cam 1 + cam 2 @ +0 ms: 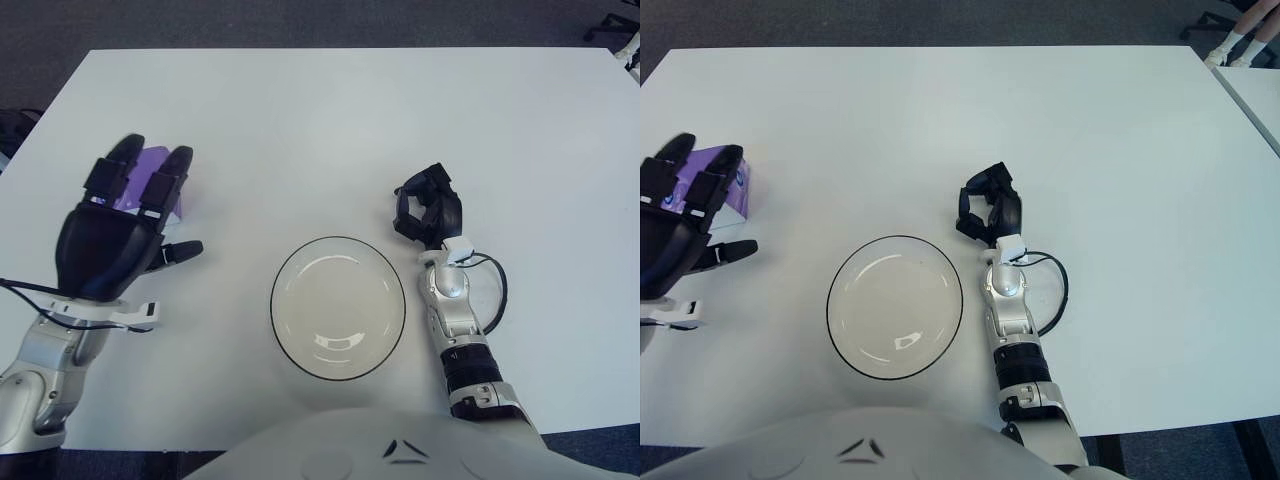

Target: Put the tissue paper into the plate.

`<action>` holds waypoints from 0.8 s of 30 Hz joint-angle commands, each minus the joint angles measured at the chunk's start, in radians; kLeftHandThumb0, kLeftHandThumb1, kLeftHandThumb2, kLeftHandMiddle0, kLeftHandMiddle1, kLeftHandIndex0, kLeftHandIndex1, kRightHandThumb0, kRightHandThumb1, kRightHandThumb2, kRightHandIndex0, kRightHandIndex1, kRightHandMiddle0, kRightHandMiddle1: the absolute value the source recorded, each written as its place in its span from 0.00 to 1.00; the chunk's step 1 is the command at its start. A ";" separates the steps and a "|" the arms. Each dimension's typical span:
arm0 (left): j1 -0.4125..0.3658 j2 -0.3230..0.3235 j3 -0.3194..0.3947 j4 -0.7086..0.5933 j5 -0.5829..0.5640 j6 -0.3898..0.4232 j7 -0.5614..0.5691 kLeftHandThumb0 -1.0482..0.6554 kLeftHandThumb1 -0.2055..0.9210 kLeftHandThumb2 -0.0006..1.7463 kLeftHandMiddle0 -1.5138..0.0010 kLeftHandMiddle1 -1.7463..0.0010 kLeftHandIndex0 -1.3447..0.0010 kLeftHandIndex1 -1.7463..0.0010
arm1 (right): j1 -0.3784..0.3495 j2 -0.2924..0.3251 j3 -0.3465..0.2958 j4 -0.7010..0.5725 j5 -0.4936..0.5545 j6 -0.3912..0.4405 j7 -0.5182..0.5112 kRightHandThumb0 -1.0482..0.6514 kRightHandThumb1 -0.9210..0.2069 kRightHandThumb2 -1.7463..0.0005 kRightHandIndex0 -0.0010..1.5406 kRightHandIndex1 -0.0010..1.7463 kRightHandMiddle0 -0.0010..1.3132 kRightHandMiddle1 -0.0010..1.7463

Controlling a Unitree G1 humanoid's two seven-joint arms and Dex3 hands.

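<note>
Left eye view: tissue box (165, 185), purple, boxy, cardboard-like with white lower edge; lies on the table's left side, at ten o'clock from the plate, well apart from it. Mostly hidden behind the left hand (105, 245), which shows in front of it, black, fingers extended and spread, thumb pointing toward three o'clock; holding nothing. Whether fingertips touch the box cannot be told.

Plate (290, 345): round, shallow, glossy white with thin dark rim; sits near the table's front edge, centre.

Right hand (428, 212): black, fingers curled inward, holding nothing; at two o'clock from the plate, just beside its rim; silver forearm with black cable loop.

Table (350, 120): flat, matte white, rectangular.
</note>
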 commanded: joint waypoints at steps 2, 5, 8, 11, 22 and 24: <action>-0.017 0.043 0.043 -0.011 -0.053 0.015 -0.094 0.00 1.00 0.29 1.00 1.00 1.00 1.00 | 0.070 -0.008 -0.006 0.088 -0.016 -0.003 -0.005 0.38 0.33 0.41 0.44 0.84 0.33 1.00; -0.033 0.074 0.071 -0.001 -0.101 0.016 -0.159 0.00 1.00 0.29 1.00 1.00 1.00 1.00 | 0.068 -0.008 -0.006 0.090 -0.018 0.001 -0.008 0.38 0.33 0.41 0.44 0.84 0.33 1.00; -0.033 0.088 0.089 0.001 -0.125 0.014 -0.200 0.00 0.99 0.28 1.00 1.00 1.00 1.00 | 0.066 -0.007 -0.006 0.092 -0.014 0.005 -0.007 0.38 0.33 0.41 0.44 0.84 0.33 1.00; -0.035 0.109 0.108 0.004 -0.149 0.019 -0.249 0.00 0.96 0.26 1.00 1.00 1.00 1.00 | 0.062 -0.008 -0.009 0.097 -0.006 0.007 -0.003 0.38 0.33 0.41 0.44 0.84 0.33 1.00; -0.077 0.185 0.121 0.060 -0.245 0.052 -0.449 0.00 0.88 0.23 1.00 1.00 1.00 1.00 | 0.059 -0.008 -0.014 0.101 -0.003 0.004 -0.002 0.37 0.34 0.40 0.44 0.84 0.33 1.00; -0.091 0.195 0.105 0.096 -0.246 0.051 -0.457 0.00 0.86 0.22 1.00 1.00 1.00 1.00 | 0.059 -0.010 -0.015 0.103 -0.005 0.001 -0.003 0.37 0.34 0.40 0.44 0.84 0.33 1.00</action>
